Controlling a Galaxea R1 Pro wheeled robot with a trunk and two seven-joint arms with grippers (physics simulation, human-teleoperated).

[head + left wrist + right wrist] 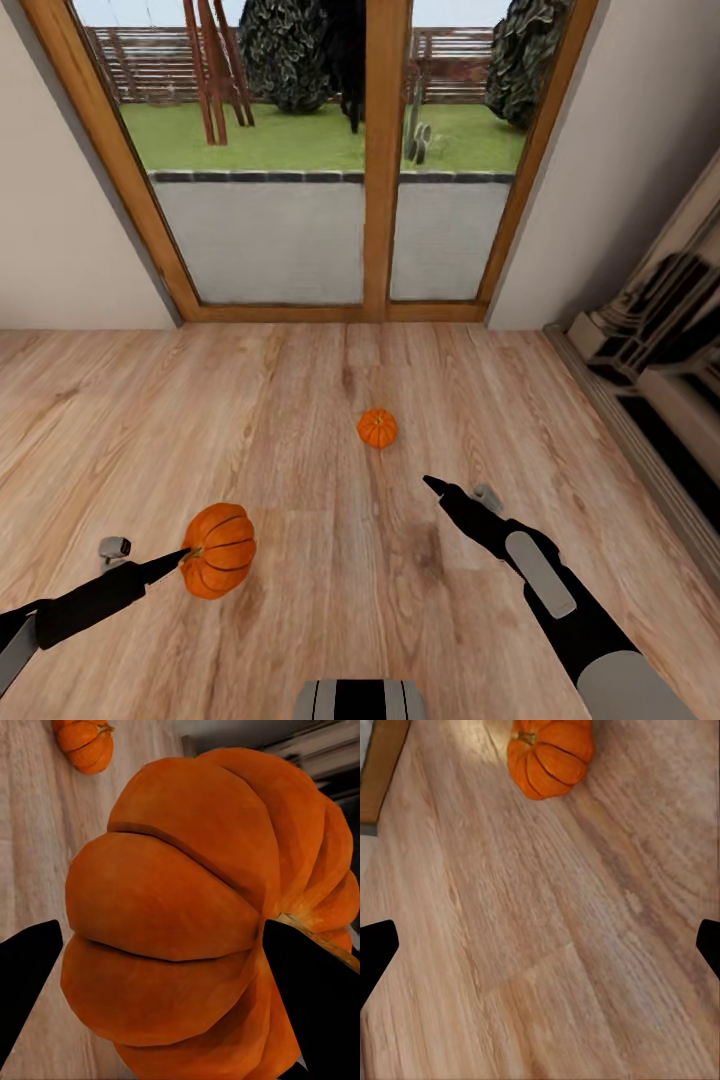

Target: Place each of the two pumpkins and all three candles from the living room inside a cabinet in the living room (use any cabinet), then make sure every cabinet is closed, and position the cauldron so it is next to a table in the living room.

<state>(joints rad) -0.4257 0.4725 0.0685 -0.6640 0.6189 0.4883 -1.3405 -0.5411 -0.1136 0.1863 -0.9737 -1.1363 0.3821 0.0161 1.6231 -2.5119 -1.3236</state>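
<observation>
- One pumpkin is held off the floor by the left gripper, low at the left of the head view.
- In the left wrist view this held pumpkin is seen large between the two dark fingers, one finger on each side of it and pressed to its ribbed skin; its stem is turned toward one finger.
- The left fingers are thus closed around the pumpkin.
- A second pumpkin is set on the wooden floor, upright with its stem up, near the middle of the boards and ahead of both arms, well apart from the glass door.
- The same second pumpkin is caught in the left wrist view and in the right wrist view, resting on the floor.
- The right gripper is held above the floor, just short of the second pumpkin and to its right, touching nothing.
- In the right wrist view the two right fingers are seen at opposite edges, spread wide, with only bare boards between them.
- A pale fireplace surround with dark recesses is seen along the right wall.
</observation>
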